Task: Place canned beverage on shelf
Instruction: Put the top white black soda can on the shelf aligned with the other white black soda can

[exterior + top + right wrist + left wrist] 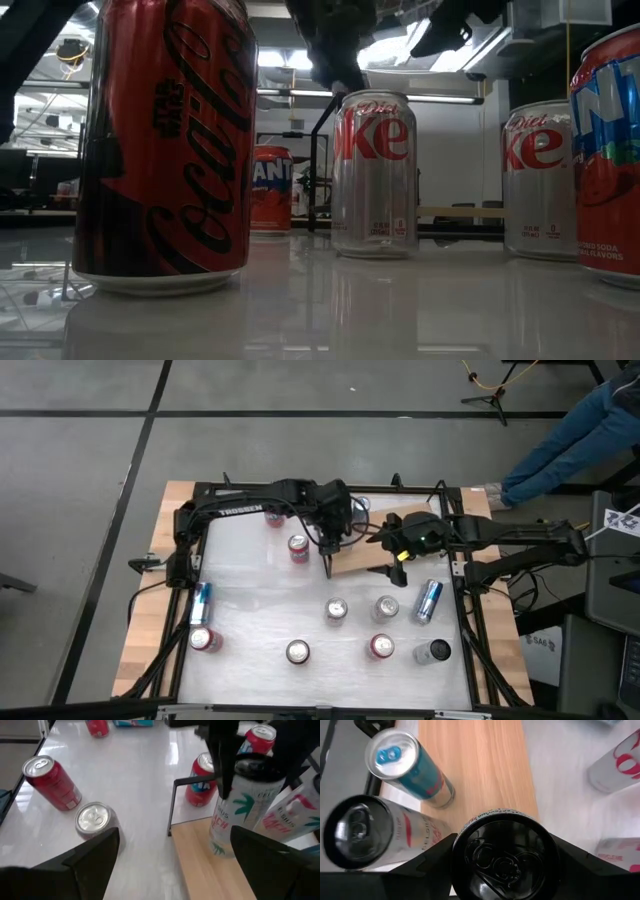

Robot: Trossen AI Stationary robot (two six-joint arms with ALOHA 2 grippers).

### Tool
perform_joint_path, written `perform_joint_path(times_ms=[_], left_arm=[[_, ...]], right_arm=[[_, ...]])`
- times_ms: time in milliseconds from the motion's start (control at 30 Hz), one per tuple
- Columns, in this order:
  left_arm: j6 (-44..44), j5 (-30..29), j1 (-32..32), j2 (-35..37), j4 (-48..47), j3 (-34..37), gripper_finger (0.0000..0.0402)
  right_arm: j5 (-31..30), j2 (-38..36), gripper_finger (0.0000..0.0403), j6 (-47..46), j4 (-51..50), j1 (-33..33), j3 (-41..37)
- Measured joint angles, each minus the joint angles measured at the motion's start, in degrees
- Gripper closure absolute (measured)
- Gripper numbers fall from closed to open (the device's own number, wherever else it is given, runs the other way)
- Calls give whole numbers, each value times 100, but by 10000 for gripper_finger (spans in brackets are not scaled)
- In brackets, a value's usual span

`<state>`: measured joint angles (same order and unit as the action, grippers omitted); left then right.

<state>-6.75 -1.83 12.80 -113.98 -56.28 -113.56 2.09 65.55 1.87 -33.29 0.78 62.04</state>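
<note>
The left hand [502,862] grips a black-topped can [505,855] upright (axis vertical) above the shelf [480,770].

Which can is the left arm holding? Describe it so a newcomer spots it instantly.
Find the wooden shelf at the table's far middle. Over its left end hangs the left pincer, closed around an upright white can. Unlike the neighbouring cans with silver tops, it has a black lid and teal palm-leaf print.

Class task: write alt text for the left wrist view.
The left gripper holds a black-topped can between its fingers over the wooden shelf. Two slim cans stand beside it.
</note>
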Motion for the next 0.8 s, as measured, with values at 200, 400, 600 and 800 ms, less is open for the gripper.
perform_joint_path(times_ms=[200,400,600,800], left_arm=[[1,-28,7,-112,8,4,159],[1,-53,11,-185,-27,4,159],[3,-60,9,-183,-11,4,159],[7,-60,9,-221,-13,3,159]], right_arm=[[-15,70,33,1,-52,-2,2],[-16,68,33,0,-80,0,2],[-16,68,33,0,-77,0,1],[-16,68,33,0,-115,-2,2]])
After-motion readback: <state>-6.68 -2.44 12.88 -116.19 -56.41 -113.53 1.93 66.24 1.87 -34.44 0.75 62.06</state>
